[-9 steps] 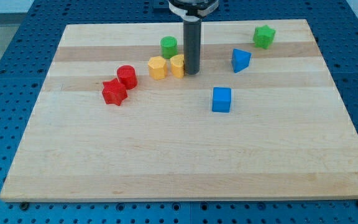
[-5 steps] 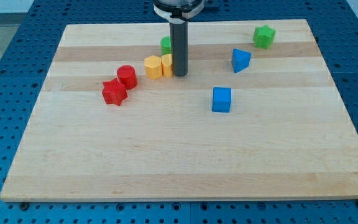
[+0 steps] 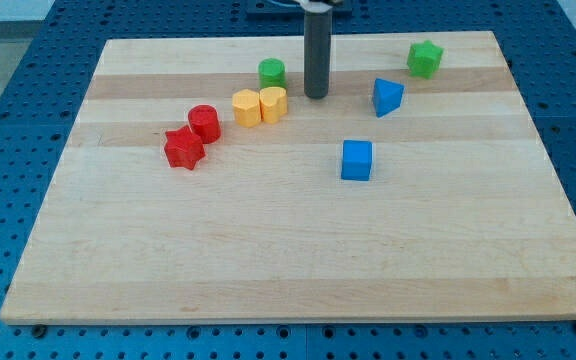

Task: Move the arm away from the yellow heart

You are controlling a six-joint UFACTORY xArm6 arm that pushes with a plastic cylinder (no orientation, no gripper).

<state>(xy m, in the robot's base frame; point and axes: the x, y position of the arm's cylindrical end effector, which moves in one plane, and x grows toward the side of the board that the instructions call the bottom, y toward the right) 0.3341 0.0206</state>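
Note:
The yellow heart [image 3: 273, 103] lies on the wooden board [image 3: 298, 250], touching a yellow hexagonal block [image 3: 247, 108] on its left. My tip [image 3: 315, 96] stands to the upper right of the heart, a short gap apart from it. A green cylinder [image 3: 271, 72] sits just above the heart, left of the rod.
A red cylinder [image 3: 204, 122] and a red star [image 3: 183, 148] lie at the left. A blue triangular block [image 3: 387, 96] is right of my tip. A blue cube [image 3: 357, 160] lies lower right. A green star-like block [image 3: 424, 58] sits at the top right.
The rod first pushed the yellow heart left against the yellow hexagon, then moved right and up away from it. The two yellow blocks now rest slightly further left.

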